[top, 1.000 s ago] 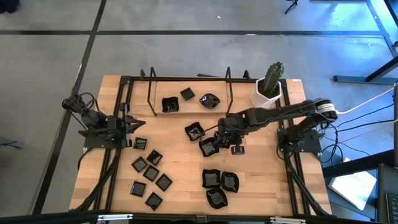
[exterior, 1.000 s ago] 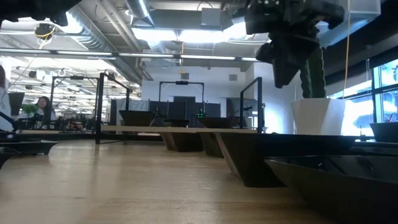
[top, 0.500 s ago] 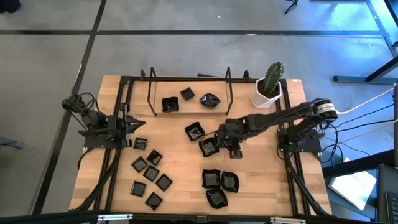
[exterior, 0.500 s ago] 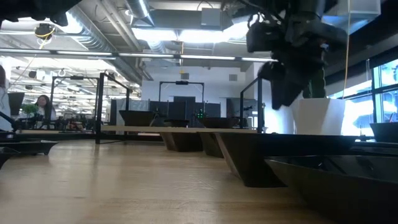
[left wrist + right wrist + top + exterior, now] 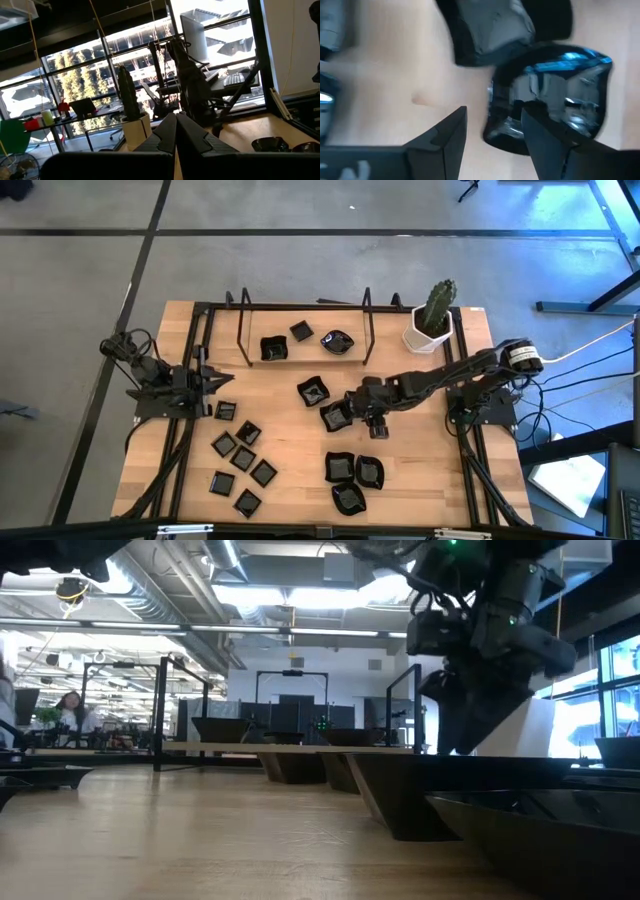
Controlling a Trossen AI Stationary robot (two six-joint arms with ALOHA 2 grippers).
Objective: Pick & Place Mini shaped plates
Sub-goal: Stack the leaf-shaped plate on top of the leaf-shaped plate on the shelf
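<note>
Right wrist view: right tool (image 5: 492, 135) spread astride glossy plate's (image 5: 555, 100) rim, seemingly; no legible writing.

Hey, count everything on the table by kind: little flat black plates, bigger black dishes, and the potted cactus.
Small flat glossy black square plates: 8
Larger raised-rim glossy black dishes: 7
White pot with green cactus: 1
Total: 16

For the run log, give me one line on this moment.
left gripper: parked at table's left edge, shut | right gripper: open, low over wavy-edged plate mid-table | not gripped yet
</note>
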